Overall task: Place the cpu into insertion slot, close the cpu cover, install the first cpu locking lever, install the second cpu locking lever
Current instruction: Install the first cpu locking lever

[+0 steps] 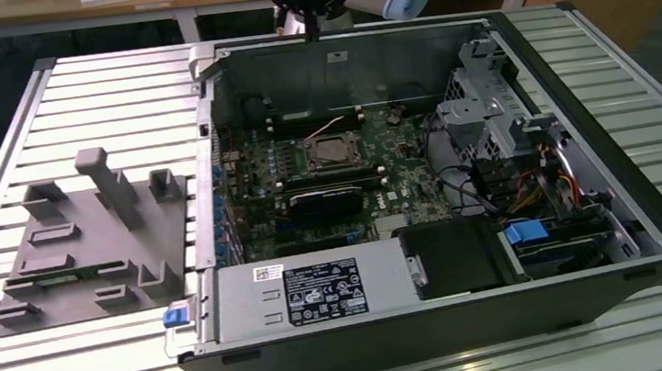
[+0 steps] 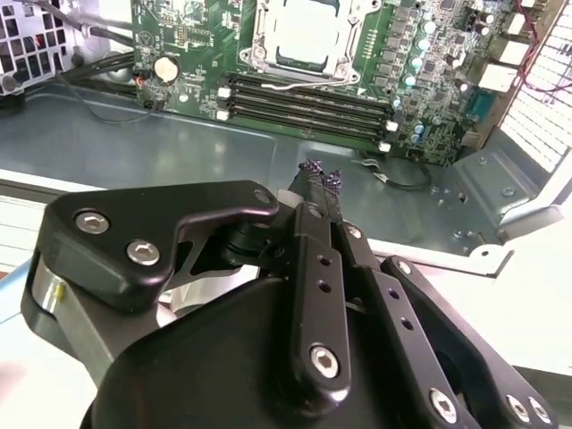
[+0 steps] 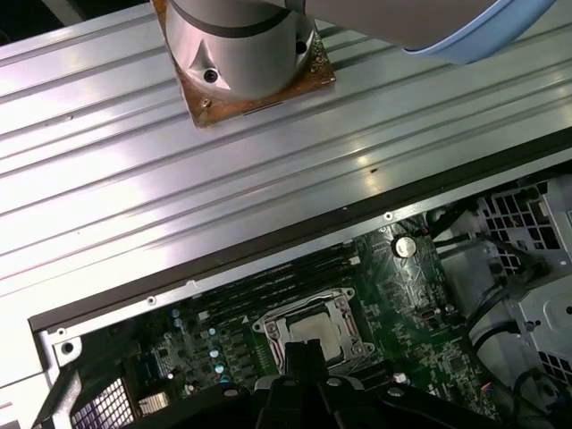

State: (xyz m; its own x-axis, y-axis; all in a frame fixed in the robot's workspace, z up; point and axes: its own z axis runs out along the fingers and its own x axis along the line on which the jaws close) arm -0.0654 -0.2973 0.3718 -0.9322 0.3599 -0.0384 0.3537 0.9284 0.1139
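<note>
- in the second wrist view the gripper [image 2: 322, 177] has its two dark fingertips [image 2: 313, 168] drawn narrow, tip against tip, with nothing between them; it hangs over the bare metal floor of the computer case [image 2: 268, 147].
- the same view shows the cpu [image 2: 308, 34] as a pale square lying in the insertion slot [image 2: 261, 40], with the silvery cpu cover [image 2: 350, 45] flat around it, beside the long black memory slots [image 2: 304, 98]. the gripper is well apart from it.
- the first wrist view adds the arm base [image 3: 241, 45], bolted to the slatted table [image 3: 429, 116].
- the exterior view adds a grey fixture [image 1: 90, 238] on the table at the exterior view's left of the case, and a power supply [image 1: 306, 294] at the case's near edge.
</note>
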